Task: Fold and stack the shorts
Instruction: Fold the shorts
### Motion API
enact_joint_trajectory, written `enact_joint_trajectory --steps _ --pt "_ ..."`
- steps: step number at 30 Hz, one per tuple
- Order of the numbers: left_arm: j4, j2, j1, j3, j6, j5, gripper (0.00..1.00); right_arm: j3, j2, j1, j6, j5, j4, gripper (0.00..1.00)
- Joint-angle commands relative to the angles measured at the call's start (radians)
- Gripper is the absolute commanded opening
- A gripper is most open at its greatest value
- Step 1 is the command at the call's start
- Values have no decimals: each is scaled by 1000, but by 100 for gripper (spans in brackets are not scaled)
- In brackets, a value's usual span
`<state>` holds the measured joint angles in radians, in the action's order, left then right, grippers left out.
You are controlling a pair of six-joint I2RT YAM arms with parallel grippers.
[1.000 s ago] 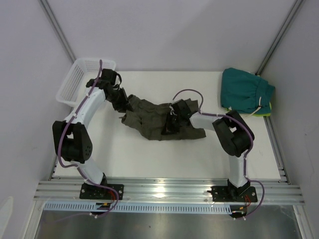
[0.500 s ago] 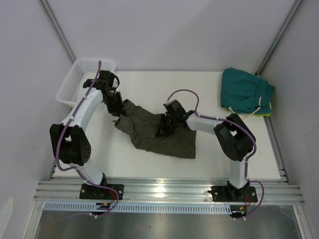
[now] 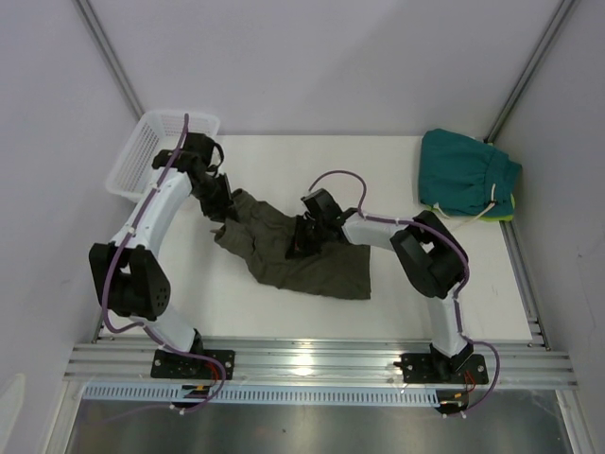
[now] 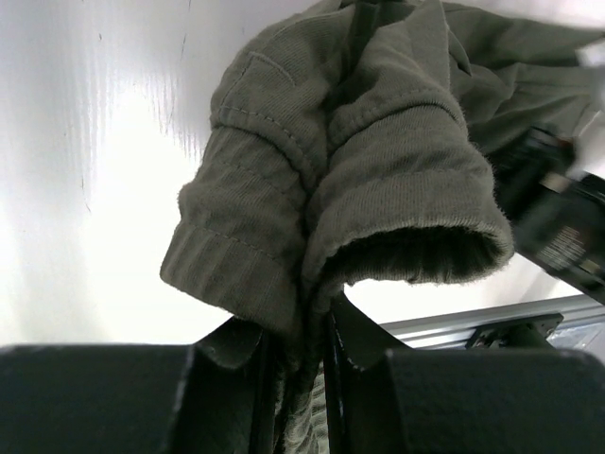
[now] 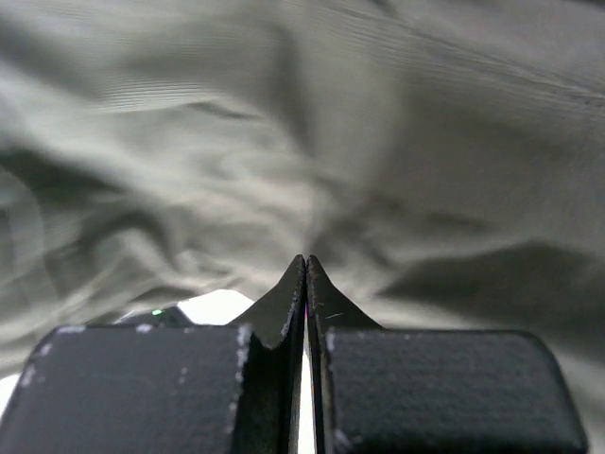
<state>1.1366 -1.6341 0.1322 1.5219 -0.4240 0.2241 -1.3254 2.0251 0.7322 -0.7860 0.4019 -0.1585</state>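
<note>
Just white table (image 3: pixel 397 170) under shorts (image 3: pixel 317 267), grey walls (image 3: pixel 312 57)

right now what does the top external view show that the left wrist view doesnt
Only the top external view shows the white plastic mesh basket at the far left corner and the folded teal cloth shorts with a white drawstring at the far right. Only the left wrist view shows, up close, the left gripper clamped on a bunched, ribbed edge of the soft olive-green cloth shorts. Both views show those olive shorts lying on the white table.
</note>
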Motion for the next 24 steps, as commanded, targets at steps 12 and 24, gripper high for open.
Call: enact_joint_trajectory --steps 12,24 --pt "-12 164 35 -29 -56 72 0 -61 86 36 1 -84 -12 0" --pt "2 169 44 -31 -41 38 0 -150 10 -53 -33 -103 -38 0"
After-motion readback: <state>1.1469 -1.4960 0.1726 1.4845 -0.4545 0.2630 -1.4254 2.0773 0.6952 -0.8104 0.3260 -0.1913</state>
